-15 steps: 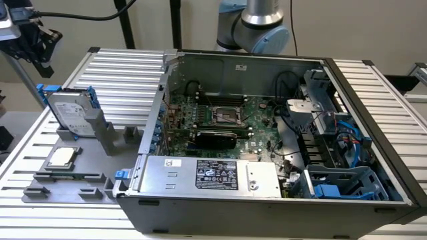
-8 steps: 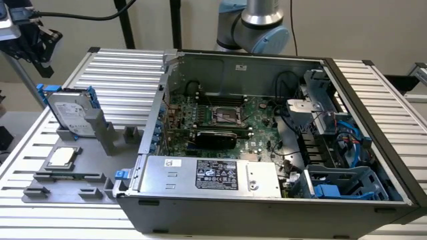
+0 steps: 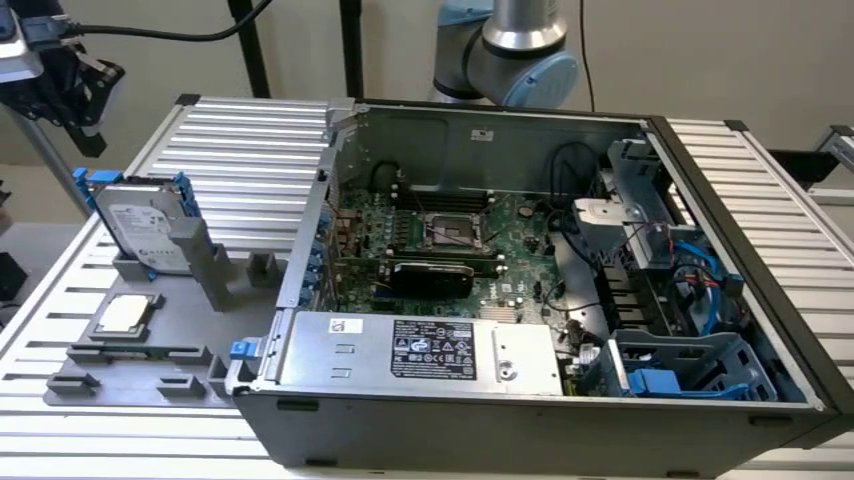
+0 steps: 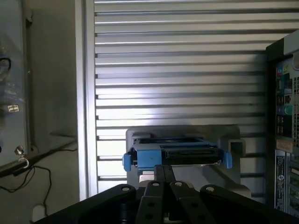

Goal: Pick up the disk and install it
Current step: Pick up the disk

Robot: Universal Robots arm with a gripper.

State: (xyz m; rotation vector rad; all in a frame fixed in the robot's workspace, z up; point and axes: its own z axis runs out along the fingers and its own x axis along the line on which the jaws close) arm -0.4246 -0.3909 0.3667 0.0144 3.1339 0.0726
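Note:
The disk [image 3: 138, 228], a silver drive with a white label in a blue carrier, stands on edge in a slot of the grey fixture [image 3: 134, 360], at the exterior view's left beside the computer case. My gripper [image 3: 91, 140] hangs in the air above and slightly behind it, apart from it. In the wrist view the disk [image 4: 175, 156] shows edge-on straight past my gripper [image 4: 163, 169]. The two black fingers [image 4: 158, 179] lie side by side, shut, with nothing between them.
An open computer case [image 3: 747, 250] lies on the slatted aluminium table [image 3: 240, 140], showing the motherboard [image 3: 447, 240] and the power supply [image 3: 427, 350]. A blue drive cage [image 3: 687, 365] sits in its near right corner. A small square processor chip [image 3: 123, 315] rests on the fixture. The arm's base [image 3: 514, 50] stands behind the case.

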